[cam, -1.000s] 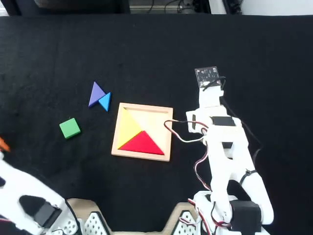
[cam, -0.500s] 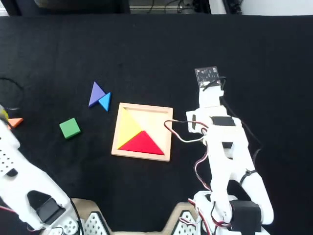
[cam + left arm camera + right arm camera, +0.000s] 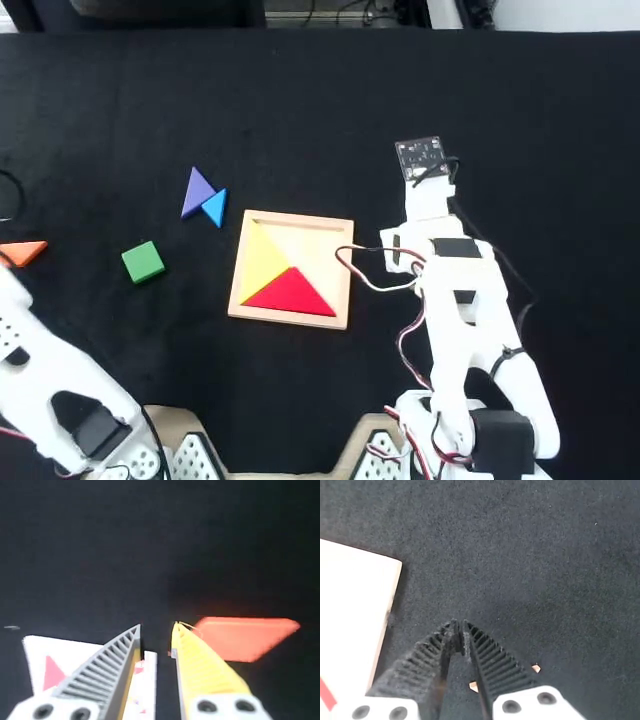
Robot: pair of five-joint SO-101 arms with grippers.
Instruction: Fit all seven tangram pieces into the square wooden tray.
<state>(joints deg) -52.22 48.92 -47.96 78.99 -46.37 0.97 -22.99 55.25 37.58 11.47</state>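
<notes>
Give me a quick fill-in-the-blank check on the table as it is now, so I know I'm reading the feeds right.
The wooden tray holds ___ pieces: a yellow triangle and a red triangle.
The square piece lying left of the tray in the high view is ___.
The right end effector is ___.
Missing words: two; green; shut.

One wooden tray [image 3: 298,217]; six tangram pieces (yellow triangle [image 3: 262,262], red triangle [image 3: 292,292], purple triangle [image 3: 198,190], blue triangle [image 3: 214,207], green square [image 3: 143,262], orange piece [image 3: 22,253]); left arm [image 3: 50,390], right arm [image 3: 455,300].
</notes>
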